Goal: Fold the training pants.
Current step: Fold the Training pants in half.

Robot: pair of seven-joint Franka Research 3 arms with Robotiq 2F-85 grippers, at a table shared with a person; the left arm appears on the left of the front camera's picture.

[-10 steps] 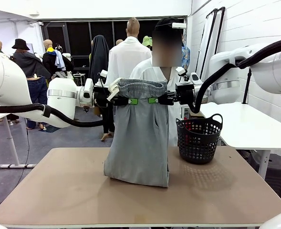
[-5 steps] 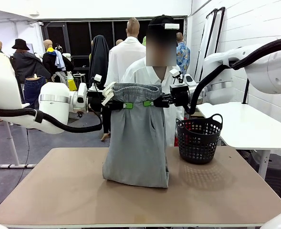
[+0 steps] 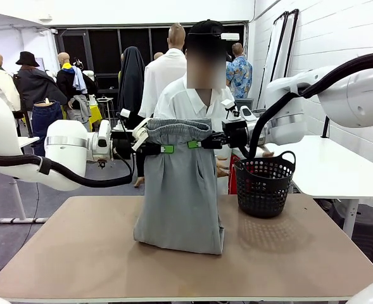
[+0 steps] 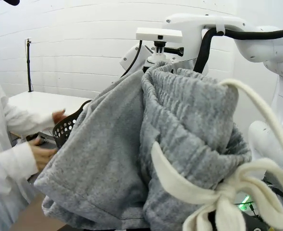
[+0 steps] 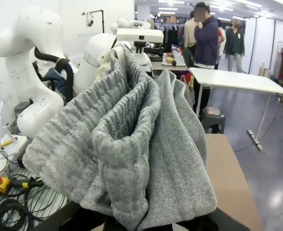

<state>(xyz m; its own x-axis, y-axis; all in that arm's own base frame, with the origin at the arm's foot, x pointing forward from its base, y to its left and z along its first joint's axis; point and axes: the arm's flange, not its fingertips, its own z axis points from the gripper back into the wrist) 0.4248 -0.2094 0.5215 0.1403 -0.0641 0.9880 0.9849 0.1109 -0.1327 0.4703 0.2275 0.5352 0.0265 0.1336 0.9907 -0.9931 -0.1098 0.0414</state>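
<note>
The light grey training pants [image 3: 180,190] hang upright over the middle of the table, their lower end bunched on the tabletop. My left gripper [image 3: 165,149] is shut on the left side of the gathered waistband. My right gripper [image 3: 195,144] is shut on the right side, close to the left one. In the left wrist view the grey cloth [image 4: 179,125] lies right before the camera, with the whitish drawstring [image 4: 218,192] knotted at the bottom right. The right wrist view has the ribbed waistband [image 5: 127,125] bunched over the fingers, which it hides.
A person in a white shirt [image 3: 186,95] stands just behind the pants, hands [image 4: 45,154] near the black mesh basket [image 3: 264,183] at the table's back right. The tan table [image 3: 78,253] has free room left and front. A white side table [image 3: 325,164] stands to the right.
Both grippers have carried the waistband a little left and lower, and the hanging pants have shifted left with them. The grip is unchanged.
</note>
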